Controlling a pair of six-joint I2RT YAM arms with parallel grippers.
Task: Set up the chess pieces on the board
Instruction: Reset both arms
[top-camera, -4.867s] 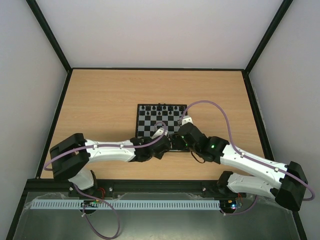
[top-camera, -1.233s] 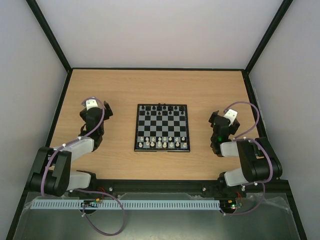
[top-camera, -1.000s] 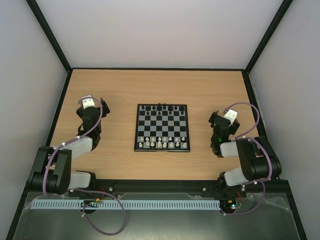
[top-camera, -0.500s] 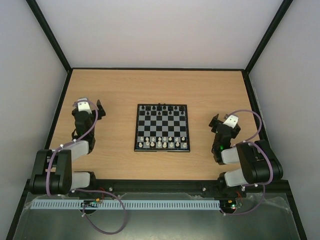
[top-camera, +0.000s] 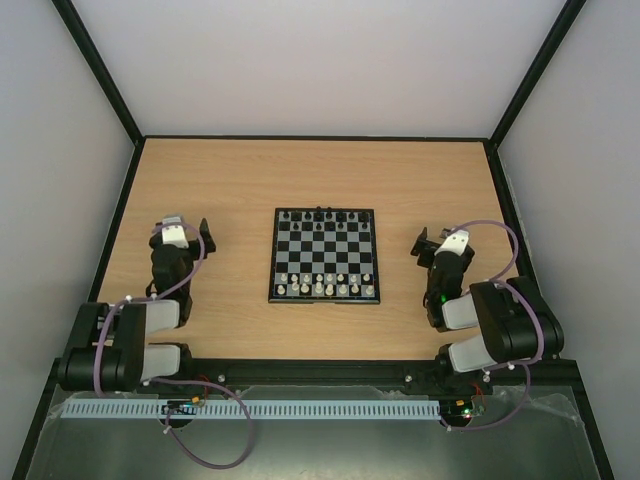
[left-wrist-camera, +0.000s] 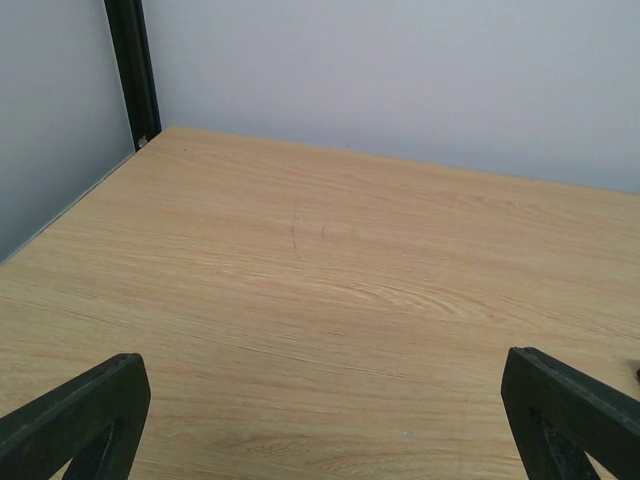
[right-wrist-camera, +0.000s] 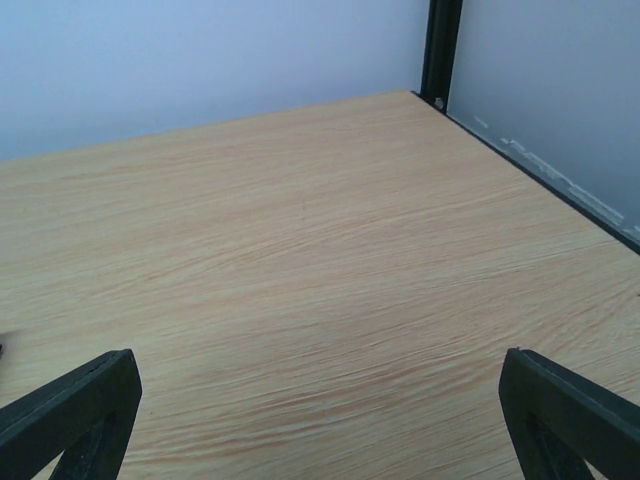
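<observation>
The board (top-camera: 324, 245) lies flat in the middle of the table. The whitish chess pieces (top-camera: 324, 285) stand in two rows along its near edge. Tiny black pieces (top-camera: 322, 214) line its far edge. My left gripper (top-camera: 180, 228) sits well left of the board, open and holding nothing. In the left wrist view, only bare wood shows between the left gripper's (left-wrist-camera: 320, 420) fingers (left-wrist-camera: 70, 420). My right gripper (top-camera: 438, 240) sits to the right of the board, also open. Its wrist view shows the right gripper (right-wrist-camera: 320, 420) empty, with fingers (right-wrist-camera: 570, 415) wide apart.
Both arms are folded back near their bases at the table's (top-camera: 250, 180) near edge. Black frame posts (left-wrist-camera: 130, 70) (right-wrist-camera: 442, 45) and pale walls close in the table at the back and sides.
Both arms have pulled back from the board's near edge to either side of it. Over the last second, both grippers slid a little nearer to their bases. Jaws stayed open.
</observation>
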